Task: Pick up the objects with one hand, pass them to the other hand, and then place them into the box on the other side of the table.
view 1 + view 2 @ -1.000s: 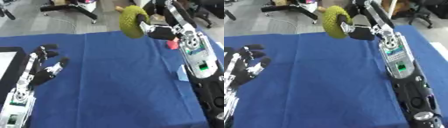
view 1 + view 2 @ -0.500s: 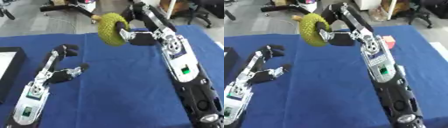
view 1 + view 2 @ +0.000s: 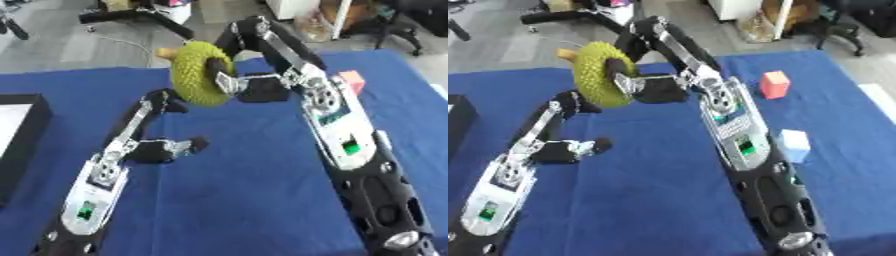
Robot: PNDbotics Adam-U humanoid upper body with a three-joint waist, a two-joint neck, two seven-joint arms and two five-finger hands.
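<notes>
Fingers of the right hand (image 3: 645, 86) are curled round the near side of a spiky green-yellow fruit (image 3: 598, 74), a durian by its look, and hold it in the air above the far left part of the blue surface (image 3: 245, 200). The fruit stands on edge, its brown stem (image 3: 565, 52) pointing away toward the far left. The right arm (image 3: 737, 145) runs from the lower right up across the middle of the view, and ends in a hand whose black fingers bend at the knuckles beside the fruit.

The left hand (image 3: 162, 127) reaches up from the lower left, its long fingers (image 3: 159, 99) bent in a hook and its thumb (image 3: 188, 145) spread off to the side, so it is open and holds nothing. The tips of those fingers lie right at the lower left edge of the fruit; whether they touch it cannot be told. The fruit therefore sits between the two hands, gripped on its right and met from below left.

Farther out, a black box (image 3: 24, 135) with a pale inside shows at the left edge of the surface. On the right side stand a red block (image 3: 774, 84) toward the far edge and a pale blue block (image 3: 794, 145) nearer, just beside the right arm.
</notes>
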